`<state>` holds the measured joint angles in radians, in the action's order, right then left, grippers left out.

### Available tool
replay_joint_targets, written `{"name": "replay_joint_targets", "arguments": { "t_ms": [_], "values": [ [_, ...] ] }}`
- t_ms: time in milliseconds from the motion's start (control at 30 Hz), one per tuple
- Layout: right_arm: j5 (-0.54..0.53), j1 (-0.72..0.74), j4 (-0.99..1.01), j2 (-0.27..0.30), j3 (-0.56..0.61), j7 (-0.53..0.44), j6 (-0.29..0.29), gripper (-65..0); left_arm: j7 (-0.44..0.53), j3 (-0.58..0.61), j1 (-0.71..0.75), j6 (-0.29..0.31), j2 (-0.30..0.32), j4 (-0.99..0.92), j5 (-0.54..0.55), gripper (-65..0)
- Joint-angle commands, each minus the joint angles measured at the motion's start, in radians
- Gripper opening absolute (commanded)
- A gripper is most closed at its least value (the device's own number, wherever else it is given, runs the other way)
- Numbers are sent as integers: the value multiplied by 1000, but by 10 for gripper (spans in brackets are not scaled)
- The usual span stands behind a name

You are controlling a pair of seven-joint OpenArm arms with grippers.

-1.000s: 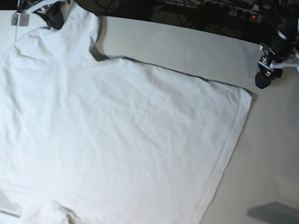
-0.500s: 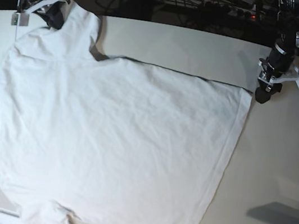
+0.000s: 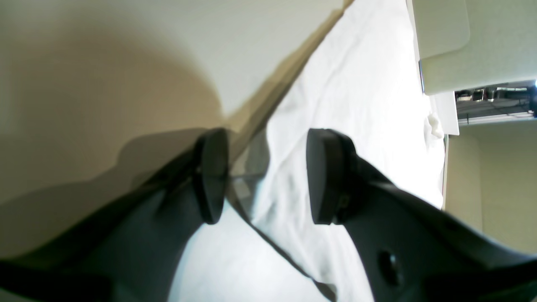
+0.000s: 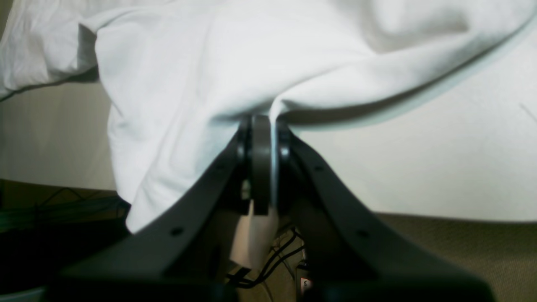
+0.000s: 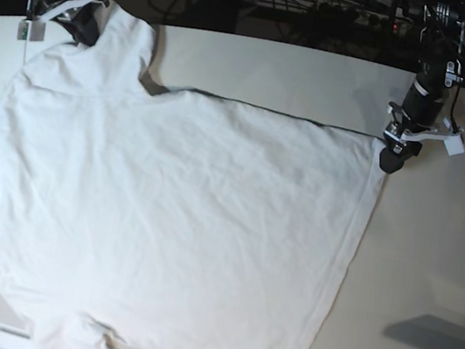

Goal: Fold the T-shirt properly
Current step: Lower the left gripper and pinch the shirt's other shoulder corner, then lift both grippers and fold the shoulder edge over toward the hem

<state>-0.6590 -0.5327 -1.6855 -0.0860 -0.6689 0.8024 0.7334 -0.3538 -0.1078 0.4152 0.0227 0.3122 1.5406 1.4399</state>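
1. The T-shirt point(image 5: 172, 218) is soft white cotton, finely creased, spread flat over most of the pale, smooth worktop point(image 5: 437, 225), its hem toward the right edge.
2. The right gripper point(image 4: 263, 138), matte black with round pads, is clamped on a bunched sleeve fold at the far left corner.
3. The left gripper point(image 3: 262, 174) stands with jaws apart, straddling the shirt's far hem corner, holding nothing.

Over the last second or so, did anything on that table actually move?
Yes. The left gripper swung down toward the T-shirt, from the bare table to the hem corner, jaws open astride its edge, gripping nothing yet. The right gripper stayed shut on the sleeve, and the shirt lies as before.
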Motion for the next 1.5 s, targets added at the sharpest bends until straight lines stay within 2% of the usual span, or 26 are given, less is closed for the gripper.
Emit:
{"name": "replay_joint_targets", "arguments": {
  "t_ms": [0,267,700,900,1133,1333,1467],
  "values": [
    [100,-16,11,2,-1,87,-35,-647,-61,18,3,-5,-9,1,44,-348],
    [100,-16,11,2,-1,87,-35,-647,-61,18,3,-5,-9,2,44,-358],
    [100,-8,12,2,-1,87,-35,-647,-63,43,3,-2,-6,1,44,-650],
    [100,-13,12,2,-1,82,-35,-647,-63,49,12,-2,-6,1,44,-650],
    [100,-28,-20,7,-1,78,-35,-647,-63,38,41,0,25,25,44,-650],
    [92,-34,-86,62,-10,78,-35,-647,-58,35,66,0,25,70,-98,-650],
    [98,-48,-158,68,-10,78,-35,-647,-55,35,92,0,21,119,-163,-650]
  ]
}}
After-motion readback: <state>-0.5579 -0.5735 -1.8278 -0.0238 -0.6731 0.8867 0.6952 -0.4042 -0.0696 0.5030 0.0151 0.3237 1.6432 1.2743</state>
